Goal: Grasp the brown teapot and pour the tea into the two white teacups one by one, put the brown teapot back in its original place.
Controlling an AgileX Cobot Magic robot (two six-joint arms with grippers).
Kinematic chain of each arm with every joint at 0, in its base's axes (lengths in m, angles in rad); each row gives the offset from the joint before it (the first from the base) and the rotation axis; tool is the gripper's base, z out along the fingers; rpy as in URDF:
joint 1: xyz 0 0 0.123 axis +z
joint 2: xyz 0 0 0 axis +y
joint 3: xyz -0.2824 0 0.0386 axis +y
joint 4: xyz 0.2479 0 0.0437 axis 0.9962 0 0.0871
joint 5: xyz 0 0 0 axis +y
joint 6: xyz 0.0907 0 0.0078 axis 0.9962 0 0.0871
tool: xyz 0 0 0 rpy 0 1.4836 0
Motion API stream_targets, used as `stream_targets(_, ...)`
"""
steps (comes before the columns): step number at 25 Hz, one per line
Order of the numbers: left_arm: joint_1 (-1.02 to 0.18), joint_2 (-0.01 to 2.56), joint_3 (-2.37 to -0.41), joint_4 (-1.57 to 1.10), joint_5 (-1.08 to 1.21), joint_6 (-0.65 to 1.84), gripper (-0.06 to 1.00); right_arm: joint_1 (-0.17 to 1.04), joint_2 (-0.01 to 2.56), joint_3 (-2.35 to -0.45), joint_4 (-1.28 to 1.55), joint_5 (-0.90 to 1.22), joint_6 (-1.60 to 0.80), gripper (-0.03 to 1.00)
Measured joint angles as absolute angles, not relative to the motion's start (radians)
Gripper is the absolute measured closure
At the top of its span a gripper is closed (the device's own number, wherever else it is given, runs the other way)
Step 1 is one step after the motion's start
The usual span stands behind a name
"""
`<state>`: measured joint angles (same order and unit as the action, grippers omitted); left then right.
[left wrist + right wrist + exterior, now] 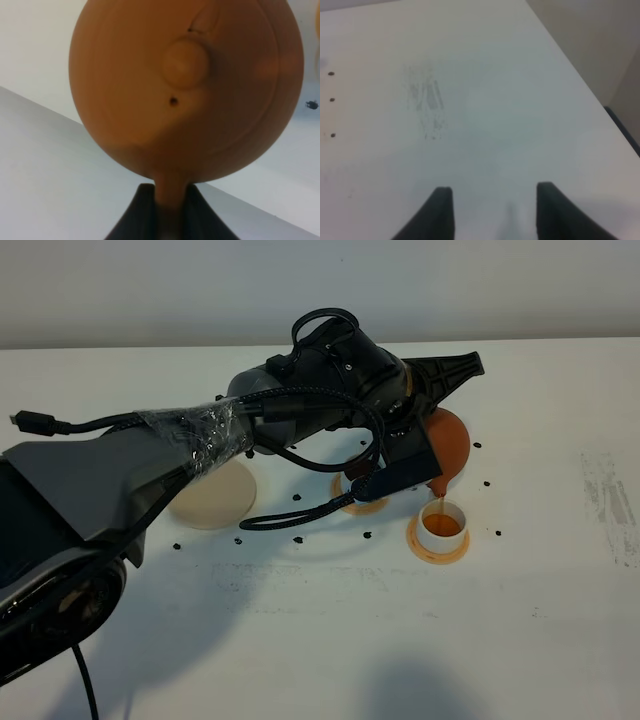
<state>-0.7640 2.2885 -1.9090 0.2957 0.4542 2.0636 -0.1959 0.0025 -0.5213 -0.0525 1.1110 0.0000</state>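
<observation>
White tabletop point(300, 640), mid-pour.
Left gripper point(170, 192) clamps the handle of the round reddish-brown clay teapot point(450, 440), its spout tipped directly above the small white teacup point(443, 523).

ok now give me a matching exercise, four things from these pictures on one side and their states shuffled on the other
Things:
1 brown teapot
2 white teacup
3 pale beige disc
4 right fingers

States:
a apart, holding nothing
b tilted, pouring
c no pot on it
d part full of orange tea

Pairs: 1-b, 2-d, 3-c, 4-a
</observation>
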Motion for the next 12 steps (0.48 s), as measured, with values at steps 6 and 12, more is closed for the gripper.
stream_targets(6,-0.770,2.289,-1.909,0.310,0.452,2.064,0.86,-0.196,0.002,-0.521,-0.052,1.111,0.006,0.57)
stream_targets(12,-0.779,2.289,-1.909,0.320,0.451,2.064,0.86,-0.196,0.002,-0.521,-0.052,1.111,0.006,0.57)
